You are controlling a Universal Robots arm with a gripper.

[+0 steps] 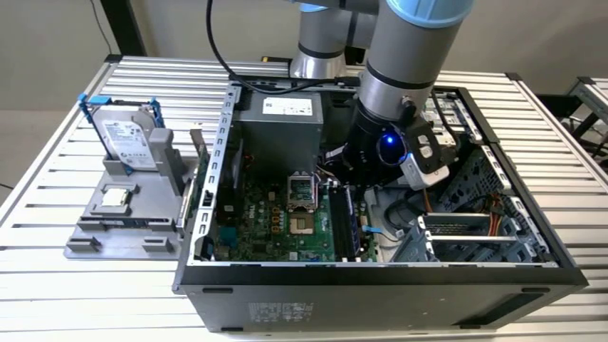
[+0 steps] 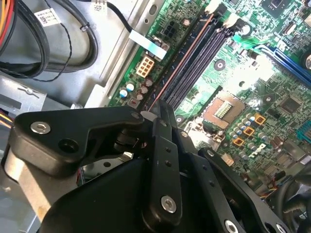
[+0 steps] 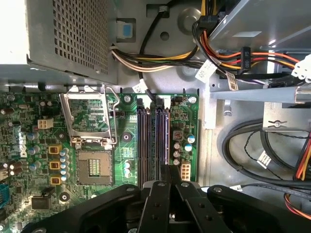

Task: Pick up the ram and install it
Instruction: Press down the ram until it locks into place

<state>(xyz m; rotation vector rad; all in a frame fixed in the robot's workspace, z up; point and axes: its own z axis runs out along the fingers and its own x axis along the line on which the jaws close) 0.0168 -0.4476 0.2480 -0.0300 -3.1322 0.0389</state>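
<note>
The ram [image 2: 184,58] shows edge-on as a thin coppery line lying along the outermost memory slot of the green motherboard [image 3: 126,145]. In the exterior view the ram [image 1: 347,221] is a dark long stick standing in the slots beside the empty processor socket [image 1: 299,191]. My gripper [image 3: 170,170] sits low inside the open computer case, directly over that slot. Its black fingers [image 2: 163,121] are pressed together on the near end of the stick. From outside, the gripper [image 1: 352,187] is mostly covered by the arm's wrist.
A grey tray [image 1: 95,242] at the exterior view's left holds a silver hard drive [image 1: 125,135] in a blue frame and a small square chip [image 1: 116,197]. A thin green card [image 1: 199,153] stands by the case wall. The power supply [image 1: 280,125], cable bundles [image 3: 233,58] and drive cage [image 1: 475,228] crowd the slots.
</note>
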